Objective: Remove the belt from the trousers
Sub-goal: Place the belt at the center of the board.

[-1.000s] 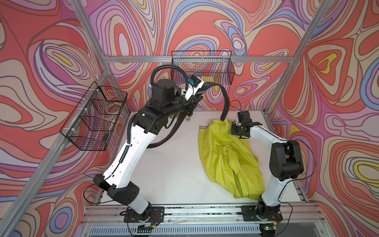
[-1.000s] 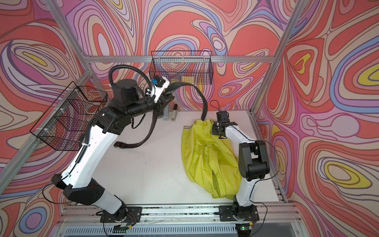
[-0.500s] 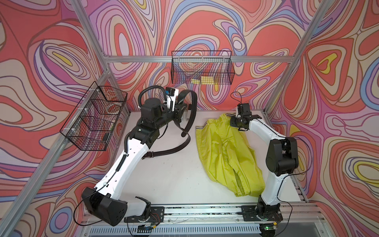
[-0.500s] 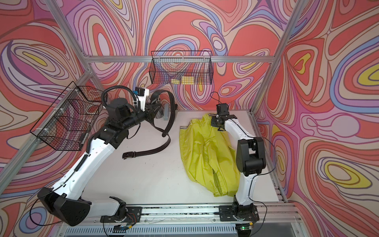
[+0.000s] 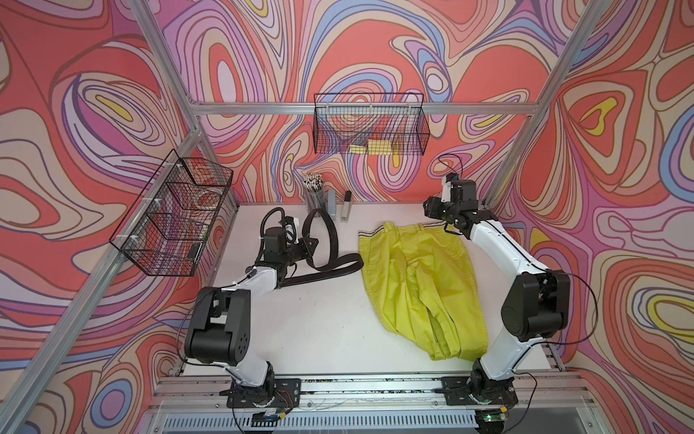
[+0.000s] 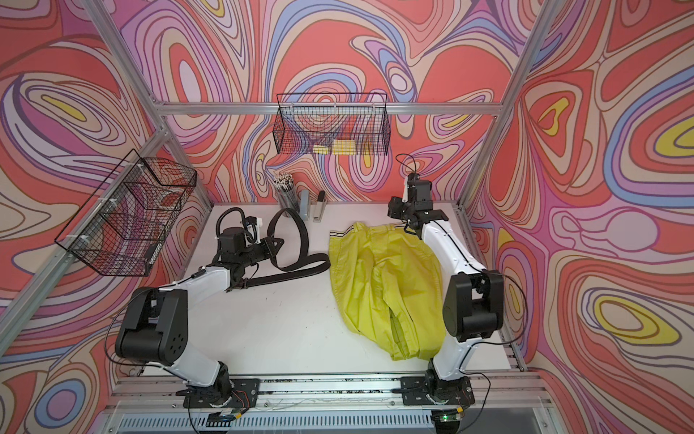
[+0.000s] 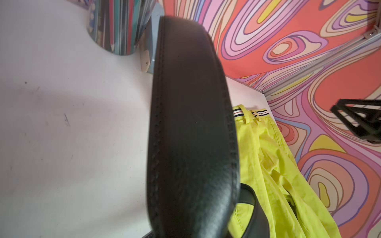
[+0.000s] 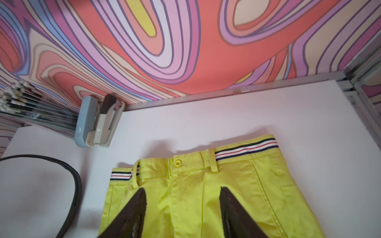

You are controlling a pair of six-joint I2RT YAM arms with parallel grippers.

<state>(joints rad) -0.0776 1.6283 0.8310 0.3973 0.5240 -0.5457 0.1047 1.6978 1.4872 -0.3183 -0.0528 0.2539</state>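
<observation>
The black belt lies free of the trousers on the white table, left of them, in both top views. One end arches up in a loop from my left gripper, which is shut on it low over the table's back left. In the left wrist view the belt fills the middle and hides the jaws. The yellow-green trousers lie flat on the right, striped waistband toward the back wall. My right gripper hovers open over the waist of the trousers, holding nothing.
A cup of pencils and two staplers stand at the back wall, close behind the belt loop. A wire basket with yellow pads hangs on the back wall. Another wire basket hangs on the left wall.
My left arm has swung down and left with the belt, lowering it onto the table. My right gripper has opened, let go of the waistband and risen.
</observation>
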